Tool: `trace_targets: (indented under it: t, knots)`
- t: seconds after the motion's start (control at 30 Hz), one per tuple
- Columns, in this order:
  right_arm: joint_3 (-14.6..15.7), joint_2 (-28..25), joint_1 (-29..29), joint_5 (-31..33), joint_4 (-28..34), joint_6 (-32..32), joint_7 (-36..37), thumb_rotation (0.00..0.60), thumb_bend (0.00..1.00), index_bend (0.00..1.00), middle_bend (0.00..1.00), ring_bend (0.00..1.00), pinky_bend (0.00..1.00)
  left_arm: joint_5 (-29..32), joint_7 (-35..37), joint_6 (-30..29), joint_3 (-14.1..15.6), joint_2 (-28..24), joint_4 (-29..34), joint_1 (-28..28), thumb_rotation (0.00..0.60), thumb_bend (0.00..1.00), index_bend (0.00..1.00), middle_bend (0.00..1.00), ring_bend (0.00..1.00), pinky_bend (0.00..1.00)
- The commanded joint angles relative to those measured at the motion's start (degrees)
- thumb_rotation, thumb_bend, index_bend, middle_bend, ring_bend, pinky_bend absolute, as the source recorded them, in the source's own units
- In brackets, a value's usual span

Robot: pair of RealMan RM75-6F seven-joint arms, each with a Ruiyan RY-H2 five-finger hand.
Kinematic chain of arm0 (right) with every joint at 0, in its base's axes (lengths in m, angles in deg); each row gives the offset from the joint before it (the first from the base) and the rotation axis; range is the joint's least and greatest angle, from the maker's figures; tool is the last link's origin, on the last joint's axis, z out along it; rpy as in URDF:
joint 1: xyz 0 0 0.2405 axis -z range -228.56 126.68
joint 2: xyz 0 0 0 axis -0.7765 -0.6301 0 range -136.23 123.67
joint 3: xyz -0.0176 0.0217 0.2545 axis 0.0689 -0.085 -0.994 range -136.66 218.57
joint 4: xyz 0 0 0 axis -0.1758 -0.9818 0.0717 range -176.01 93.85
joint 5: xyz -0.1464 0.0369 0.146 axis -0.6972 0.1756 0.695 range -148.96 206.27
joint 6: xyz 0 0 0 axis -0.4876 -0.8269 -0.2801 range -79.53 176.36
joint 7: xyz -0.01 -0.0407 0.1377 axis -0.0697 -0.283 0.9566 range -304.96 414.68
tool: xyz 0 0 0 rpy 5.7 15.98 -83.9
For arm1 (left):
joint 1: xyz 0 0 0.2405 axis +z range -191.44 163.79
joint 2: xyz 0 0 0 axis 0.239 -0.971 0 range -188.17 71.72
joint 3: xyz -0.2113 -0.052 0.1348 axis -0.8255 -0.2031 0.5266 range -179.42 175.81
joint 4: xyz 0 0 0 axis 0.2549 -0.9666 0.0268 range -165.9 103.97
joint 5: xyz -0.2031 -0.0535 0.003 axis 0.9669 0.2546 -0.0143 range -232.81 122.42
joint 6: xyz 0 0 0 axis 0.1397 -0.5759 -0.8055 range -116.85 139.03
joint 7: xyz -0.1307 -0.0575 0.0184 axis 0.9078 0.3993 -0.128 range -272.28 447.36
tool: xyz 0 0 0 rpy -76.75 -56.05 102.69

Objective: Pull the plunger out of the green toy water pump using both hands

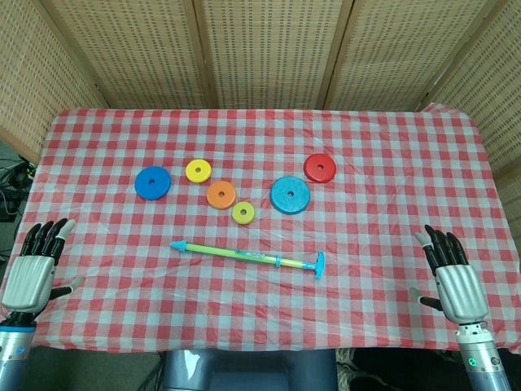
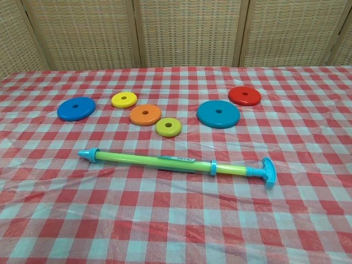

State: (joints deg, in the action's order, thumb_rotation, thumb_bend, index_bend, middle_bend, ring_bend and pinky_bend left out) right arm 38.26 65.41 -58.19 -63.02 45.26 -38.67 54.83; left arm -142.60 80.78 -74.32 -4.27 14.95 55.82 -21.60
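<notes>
Currently, pump position: the green toy water pump (image 1: 236, 253) is laid flat on the bench (image 1: 383, 147), near the front, between the two robot hands and well apart from both.
Long axis: it runs side to side, nozzle tip (image 1: 177, 244) leftward, T-handle of the plunger (image 1: 319, 265) rightward.
Nearer robot hand: the handle end is judged nearer the right, the barrel nearer the left.
Left robot hand (image 1: 34, 265): held empty, fingers extended, at the front left edge.
Right robot hand (image 1: 449, 273): likewise empty, fingers extended, at the front right.
</notes>
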Motion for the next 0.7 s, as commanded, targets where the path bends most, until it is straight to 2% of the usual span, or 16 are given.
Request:
trace_targets:
  t: [0.03, 0.7]
  knots:
    - [-0.02, 0.04, 0.02, -0.01, -0.10, -0.05, -0.15, 0.600, 0.13, 0.04, 0.00, 0.00, 0.00, 0.17, -0.32, -0.10, -0.07, 0.03, 0.18, 0.08, 0.600, 0.11, 0.00, 0.00, 0.00, 0.00]
    - [0.36, 0.15, -0.09, -0.08, 0.04, 0.65, 0.02, 0.600, 0.13, 0.04, 0.00, 0.00, 0.00, 0.77, -0.54, 0.21, -0.14, -0.66, 1.54, 0.19, 0.600, 0.11, 0.00, 0.00, 0.00, 0.00]
